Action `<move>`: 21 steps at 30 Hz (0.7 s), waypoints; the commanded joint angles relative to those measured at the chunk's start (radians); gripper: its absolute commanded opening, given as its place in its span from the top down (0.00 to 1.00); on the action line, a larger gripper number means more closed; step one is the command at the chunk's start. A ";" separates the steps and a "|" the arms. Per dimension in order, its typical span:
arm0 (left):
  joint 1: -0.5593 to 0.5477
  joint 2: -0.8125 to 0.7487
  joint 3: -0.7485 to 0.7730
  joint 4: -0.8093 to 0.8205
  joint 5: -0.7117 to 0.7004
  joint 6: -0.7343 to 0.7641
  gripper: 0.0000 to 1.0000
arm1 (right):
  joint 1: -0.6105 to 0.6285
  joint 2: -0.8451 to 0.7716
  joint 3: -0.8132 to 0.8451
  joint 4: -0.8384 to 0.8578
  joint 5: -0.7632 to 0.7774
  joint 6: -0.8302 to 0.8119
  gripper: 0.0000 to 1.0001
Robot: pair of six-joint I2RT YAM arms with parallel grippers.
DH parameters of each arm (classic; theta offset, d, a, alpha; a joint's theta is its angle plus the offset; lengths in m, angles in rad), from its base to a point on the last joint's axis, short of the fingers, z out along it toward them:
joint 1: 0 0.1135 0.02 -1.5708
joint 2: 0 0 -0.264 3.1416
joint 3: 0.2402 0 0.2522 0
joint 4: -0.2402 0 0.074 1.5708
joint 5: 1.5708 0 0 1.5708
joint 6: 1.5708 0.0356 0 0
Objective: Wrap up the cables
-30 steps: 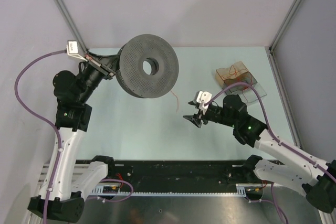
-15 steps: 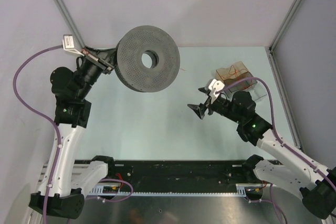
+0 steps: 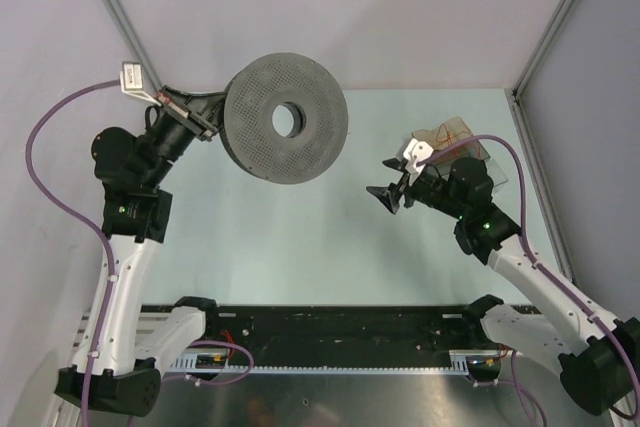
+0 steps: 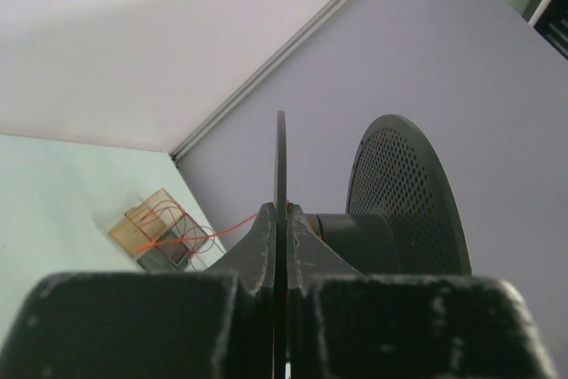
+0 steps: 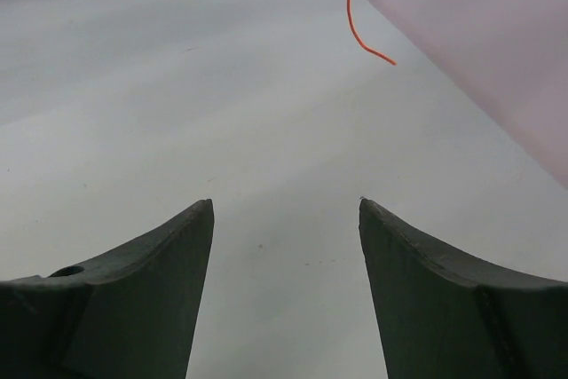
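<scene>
Hovering over the pale green worktop [image 3: 300,237] right of centre, the right gripper [image 3: 386,194] points left with its jaws spread wide; its wrist view shows both dark fingertips [image 5: 191,228] well apart above the surface, touching nothing. Beyond them, near the right wall, one loose end of the cables [image 5: 351,15] comes down into view and curls off to the right, and whether it rests on the worktop cannot be told. Just behind this gripper, toward the far right corner, a clear box [image 3: 463,129] holds the rest of the thin red-orange cables [image 3: 437,137] in loose loops. Farther back on the left, the left gripper [image 3: 205,119] is raised near the far left corner with its jaws pressed together on the thin edge of one flange of a dark perforated spool [image 3: 255,142], which is held off the worktop and tilted. From the left wrist view a single strand [image 4: 232,226] runs from the box [image 4: 133,230] toward the spool's hub and passes out of sight behind the gripper
</scene>
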State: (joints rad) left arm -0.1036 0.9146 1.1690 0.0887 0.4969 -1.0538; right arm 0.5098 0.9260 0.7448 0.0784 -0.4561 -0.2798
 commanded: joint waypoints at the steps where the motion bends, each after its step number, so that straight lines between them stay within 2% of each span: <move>1: -0.001 -0.016 0.038 0.090 0.076 -0.004 1.00 | -0.009 0.022 0.060 0.006 -0.066 -0.095 0.30; 6: -0.017 -0.016 0.033 0.094 0.121 0.006 1.00 | -0.001 0.042 0.060 0.043 -0.061 -0.264 0.36; 14: -0.037 -0.026 0.008 0.097 0.154 0.003 1.00 | 0.089 0.094 0.061 0.111 0.011 -0.605 0.40; 21: -0.061 -0.028 -0.008 0.099 0.169 0.002 1.00 | 0.109 0.159 0.061 0.176 -0.008 -0.757 0.42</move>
State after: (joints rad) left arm -0.1471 0.9115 1.1572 0.1032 0.6456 -1.0386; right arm 0.6094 1.0618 0.7635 0.1688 -0.4629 -0.8982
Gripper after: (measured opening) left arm 0.033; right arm 0.591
